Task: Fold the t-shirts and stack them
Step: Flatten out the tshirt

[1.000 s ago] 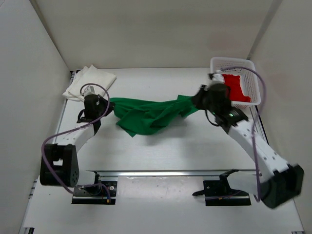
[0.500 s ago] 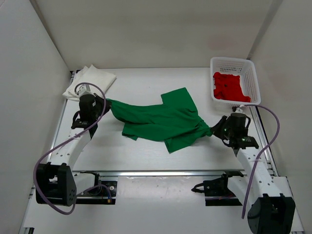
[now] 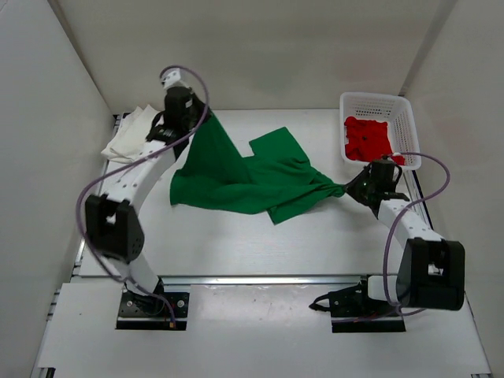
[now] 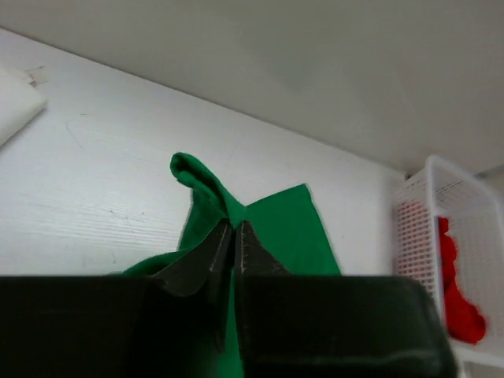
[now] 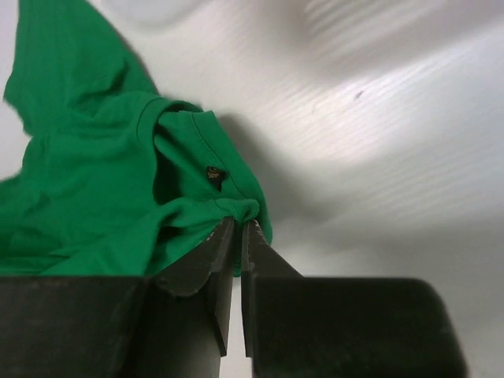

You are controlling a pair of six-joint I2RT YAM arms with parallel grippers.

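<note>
- A white t-shirt (image 3: 132, 132) lies folded at the far left corner of the table (image 3: 315, 236), partly behind the left arm.
- The left gripper (image 4: 235, 236) is raised near the back wall, its fingers pressed together on a pinch of green cloth.
- The green t-shirt (image 3: 252, 177) hangs from that grip and spreads rumpled across the middle of the table, with one sleeve lying flat toward the back.
- The right gripper (image 5: 236, 228) sits low at the shirt's right end, its fingers clamped on a bunched edge just beside a small dark label.
- A red t-shirt (image 3: 368, 140) lies crumpled in a white lattice basket (image 3: 409, 118) at the far right.
- The step appears to be spreading the green shirt out before folding. The next move likely calls for drawing the two held points apart and lowering the cloth flat.
- Which corner the left gripper holds cannot be told. Dark gripper bodies block the bottom of both wrist views, and the shirt's underside folds are hidden.
</note>
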